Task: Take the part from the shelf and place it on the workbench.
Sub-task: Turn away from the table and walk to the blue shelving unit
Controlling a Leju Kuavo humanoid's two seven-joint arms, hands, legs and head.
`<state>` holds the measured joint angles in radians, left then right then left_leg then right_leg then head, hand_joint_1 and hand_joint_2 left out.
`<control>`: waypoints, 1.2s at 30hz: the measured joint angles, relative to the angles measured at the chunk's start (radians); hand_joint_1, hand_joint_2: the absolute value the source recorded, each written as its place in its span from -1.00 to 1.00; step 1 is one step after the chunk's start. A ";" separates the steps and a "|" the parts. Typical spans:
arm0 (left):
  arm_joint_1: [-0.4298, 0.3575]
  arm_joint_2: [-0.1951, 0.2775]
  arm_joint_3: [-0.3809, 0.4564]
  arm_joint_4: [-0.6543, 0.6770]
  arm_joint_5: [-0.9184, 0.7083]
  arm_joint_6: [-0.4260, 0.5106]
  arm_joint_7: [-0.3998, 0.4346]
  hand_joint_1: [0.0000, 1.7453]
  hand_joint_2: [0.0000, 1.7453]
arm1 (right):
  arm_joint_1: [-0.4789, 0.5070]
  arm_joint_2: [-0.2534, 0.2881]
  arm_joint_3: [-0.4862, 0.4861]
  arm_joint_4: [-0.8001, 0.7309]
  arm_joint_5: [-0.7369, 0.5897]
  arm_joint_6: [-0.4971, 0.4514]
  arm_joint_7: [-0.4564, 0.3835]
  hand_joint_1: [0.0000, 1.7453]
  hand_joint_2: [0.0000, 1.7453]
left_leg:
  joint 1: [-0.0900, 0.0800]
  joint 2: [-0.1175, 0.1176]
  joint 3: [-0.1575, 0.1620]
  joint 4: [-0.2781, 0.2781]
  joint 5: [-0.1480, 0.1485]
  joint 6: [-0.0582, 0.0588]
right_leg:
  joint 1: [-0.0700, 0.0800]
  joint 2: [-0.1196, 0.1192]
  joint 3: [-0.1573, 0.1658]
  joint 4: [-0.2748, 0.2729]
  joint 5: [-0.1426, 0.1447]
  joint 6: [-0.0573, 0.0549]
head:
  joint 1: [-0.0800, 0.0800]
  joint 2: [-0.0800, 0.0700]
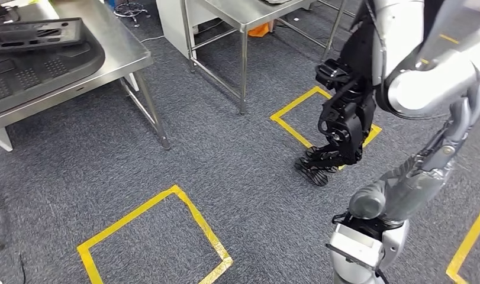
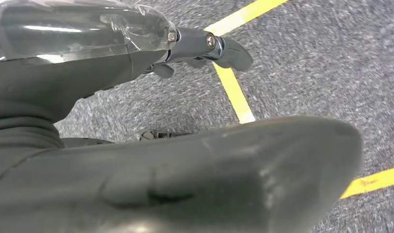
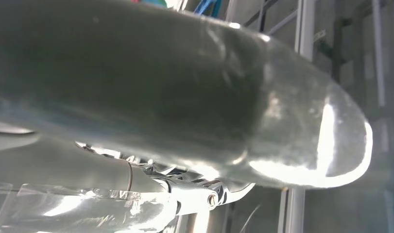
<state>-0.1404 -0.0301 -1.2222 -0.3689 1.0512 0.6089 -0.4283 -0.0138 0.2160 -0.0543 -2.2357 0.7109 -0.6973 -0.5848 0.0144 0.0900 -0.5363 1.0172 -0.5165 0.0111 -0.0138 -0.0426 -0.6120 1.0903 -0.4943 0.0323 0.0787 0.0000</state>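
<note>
Black moulded parts (image 1: 39, 56) lie stacked on a steel workbench (image 1: 116, 62) at the far left of the head view. My right arm (image 1: 403, 183) is raised at the right, well away from that bench. In the left wrist view my left hand (image 2: 151, 165) hangs over grey carpet, its thick thumb apart from its straightened fingers (image 2: 204, 46), with nothing between them. In the right wrist view my right hand (image 3: 185, 92) holds nothing, and its fingers (image 3: 185, 194) lie stretched out apart from the thumb.
A second steel table (image 1: 243, 15) stands at the back centre, on thin legs. Yellow tape squares (image 1: 157, 236) mark the grey carpet, with another square (image 1: 296, 115) further back. Metal uprights (image 3: 304, 53) rise behind my right hand.
</note>
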 joint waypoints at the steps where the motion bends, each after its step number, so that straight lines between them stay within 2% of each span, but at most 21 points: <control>1: 0.000 0.000 0.000 0.000 -0.002 0.000 0.001 -1.00 -1.00 | 0.000 0.000 -0.001 -0.002 0.000 0.000 0.000 -1.00 -1.00 | -0.002 0.007 0.002 0.000 -0.002 -0.005 | 0.004 -0.013 0.020 -0.044 0.012 -0.005 | 0.000 0.000; 2: 0.000 0.000 0.000 0.000 -0.003 0.000 0.002 -1.00 -1.00 | 0.000 0.001 -0.002 -0.003 0.000 0.000 0.001 -1.00 -1.00 | -0.005 0.015 0.004 0.000 -0.004 -0.010 | 0.008 -0.019 0.027 -0.063 0.014 -0.011 | -0.002 0.000; 4: -0.002 0.000 -0.001 0.000 -0.004 0.000 0.004 -1.00 -1.00 | 0.002 0.002 -0.005 -0.006 0.001 0.000 0.002 -1.00 -1.00 | -0.005 0.028 0.009 -0.001 -0.007 -0.022 | 0.011 0.001 0.024 -0.066 0.016 -0.024 | -0.006 0.000; 6: -0.005 0.000 -0.001 0.000 -0.005 0.000 0.005 -1.00 -1.00 | 0.003 0.004 -0.010 -0.010 0.002 0.000 0.002 -1.00 -1.00 | -0.001 -0.001 0.005 0.024 -0.030 -0.033 | 0.007 0.020 0.025 -0.072 0.021 -0.035 | -0.010 0.000; 8: -0.006 0.000 -0.001 0.000 -0.005 -0.001 0.007 -1.00 -1.00 | 0.002 0.007 -0.013 -0.014 0.002 0.000 0.003 -1.00 -1.00 | 0.002 -0.054 -0.035 0.122 -0.087 -0.038 | 0.005 0.038 0.027 -0.076 0.024 -0.044 | -0.016 0.000; 10: -0.003 0.000 -0.001 0.000 -0.004 -0.001 0.008 -1.00 -1.00 | 0.003 0.009 -0.015 -0.014 0.002 0.000 0.003 -1.00 -1.00 | 0.001 -0.077 -0.096 0.250 -0.139 -0.039 | 0.007 0.062 0.027 -0.075 0.024 -0.048 | -0.022 0.000; 11: -0.001 0.000 -0.001 0.000 -0.004 -0.001 0.009 -1.00 -1.00 | 0.003 0.009 -0.016 -0.014 0.002 0.000 0.003 -1.00 -1.00 | 0.001 -0.080 -0.114 0.282 -0.141 -0.038 | 0.008 0.076 0.027 -0.075 0.024 -0.049 | -0.022 0.000; 13: 0.000 0.000 -0.001 0.000 -0.005 -0.001 0.009 -1.00 -1.00 | 0.004 0.009 -0.017 -0.014 0.002 0.000 0.004 -1.00 -1.00 | 0.002 -0.087 -0.098 0.232 -0.089 -0.034 | 0.008 0.106 0.030 -0.072 0.024 -0.048 | -0.024 0.000; 15: -0.002 0.000 -0.001 0.000 -0.005 -0.001 0.010 -1.00 -1.00 | 0.003 0.009 -0.017 -0.014 0.002 0.000 0.004 -1.00 -1.00 | 0.007 -0.127 -0.047 0.101 -0.019 -0.030 | 0.009 0.132 0.029 -0.065 0.020 -0.043 | -0.026 0.000; 17: -0.002 0.000 -0.001 0.000 -0.005 -0.002 0.010 -1.00 -1.00 | 0.003 0.010 -0.018 -0.014 0.002 0.000 0.004 -1.00 -1.00 | 0.009 -0.165 -0.023 0.029 0.003 -0.026 | 0.006 0.154 0.020 -0.057 0.018 -0.033 | -0.028 0.000; 19: -0.003 0.000 -0.001 0.000 -0.005 -0.002 0.012 -1.00 -1.00 | 0.004 0.011 -0.020 -0.016 0.002 0.000 0.004 -1.00 -1.00 | 0.006 -0.157 -0.021 0.020 0.001 -0.018 | 0.001 0.177 0.011 -0.058 0.022 -0.021 | -0.028 0.000; 20: -0.004 0.000 -0.001 0.000 -0.005 -0.002 0.012 -1.00 -1.00 | 0.005 0.012 -0.021 -0.017 0.002 0.000 0.004 -1.00 -1.00 | 0.005 -0.145 -0.019 0.015 0.004 -0.011 | 0.000 0.175 0.009 -0.055 0.020 -0.016 | -0.028 0.000; 21: -0.006 -0.001 -0.001 -0.001 -0.006 -0.002 0.012 -1.00 -1.00 | 0.005 0.012 -0.023 -0.018 0.002 0.000 0.003 -1.00 -1.00 | 0.006 -0.131 -0.016 0.010 0.006 -0.004 | 0.001 0.155 0.003 -0.040 0.010 -0.011 | -0.024 0.000; 24: -0.006 -0.002 -0.001 -0.001 -0.007 -0.002 0.012 -1.00 -1.00 | 0.006 0.013 -0.026 -0.020 0.001 0.000 0.003 -1.00 -1.00 | 0.004 -0.087 -0.012 0.001 0.009 0.009 | 0.003 0.067 -0.069 0.113 -0.074 0.000 | -0.009 0.000; 26: -0.003 -0.001 -0.001 -0.001 -0.007 -0.002 0.012 -1.00 -1.00 | 0.007 0.013 -0.027 -0.020 -0.001 0.000 0.003 -1.00 -1.00 | 0.001 -0.056 -0.011 0.001 0.006 0.011 | 0.000 0.052 -0.118 0.214 -0.107 0.004 | -0.007 0.000; 27: -0.003 -0.001 -0.001 -0.001 -0.007 -0.002 0.012 -1.00 -1.00 | 0.008 0.013 -0.028 -0.020 -0.001 0.000 0.002 -1.00 -1.00 | 0.001 -0.042 -0.010 0.001 0.005 0.011 | -0.002 0.049 -0.118 0.217 -0.097 0.005 | -0.007 0.000; 29: -0.004 -0.001 -0.001 -0.001 -0.008 -0.002 0.012 -1.00 -1.00 | 0.009 0.013 -0.030 -0.020 -0.002 0.000 0.002 -1.00 -1.00 | 0.000 -0.019 -0.004 0.001 -0.001 0.008 | -0.002 0.029 -0.061 0.110 -0.034 0.003 | -0.006 0.000; 30: -0.005 -0.002 -0.001 -0.001 -0.008 -0.002 0.012 -1.00 -1.00 | 0.009 0.013 -0.031 -0.020 -0.003 0.000 0.001 -1.00 -1.00 | -0.002 -0.009 0.000 0.001 -0.004 0.004 | 0.001 0.005 -0.024 0.039 -0.007 0.000 | -0.005 0.000; 32: -0.006 -0.002 -0.001 -0.001 -0.010 -0.002 0.012 -1.00 -1.00 | 0.008 0.014 -0.033 -0.021 -0.004 0.000 0.000 -1.00 -1.00 | -0.007 0.005 0.007 0.002 -0.010 -0.005 | 0.009 -0.026 0.018 -0.049 0.017 -0.012 | -0.005 0.000; 35: -0.008 -0.002 -0.001 -0.001 -0.013 -0.002 0.012 -1.00 -1.00 | 0.009 0.015 -0.036 -0.022 -0.005 0.000 -0.003 -1.00 -1.00 | -0.008 0.023 0.015 0.002 -0.017 -0.021 | 0.013 -0.004 0.017 -0.062 0.018 -0.029 | -0.010 0.000; 36: -0.010 -0.002 -0.001 -0.001 -0.013 -0.002 0.012 -1.00 -1.00 | 0.008 0.016 -0.037 -0.023 -0.005 0.000 -0.004 -1.00 -1.00 | -0.005 0.010 0.014 0.012 -0.027 -0.026 | 0.012 0.007 0.018 -0.065 0.020 -0.034 | -0.012 0.000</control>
<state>-0.1501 -0.0319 -1.2234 -0.3696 1.0379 0.6073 -0.4160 -0.0055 0.2318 -0.0914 -2.2586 0.7061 -0.6973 -0.5888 0.0094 0.1002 -0.5227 1.0293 -0.5436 -0.0153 -0.0023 -0.0360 -0.5937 1.0253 -0.4739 -0.0019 0.0670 0.0000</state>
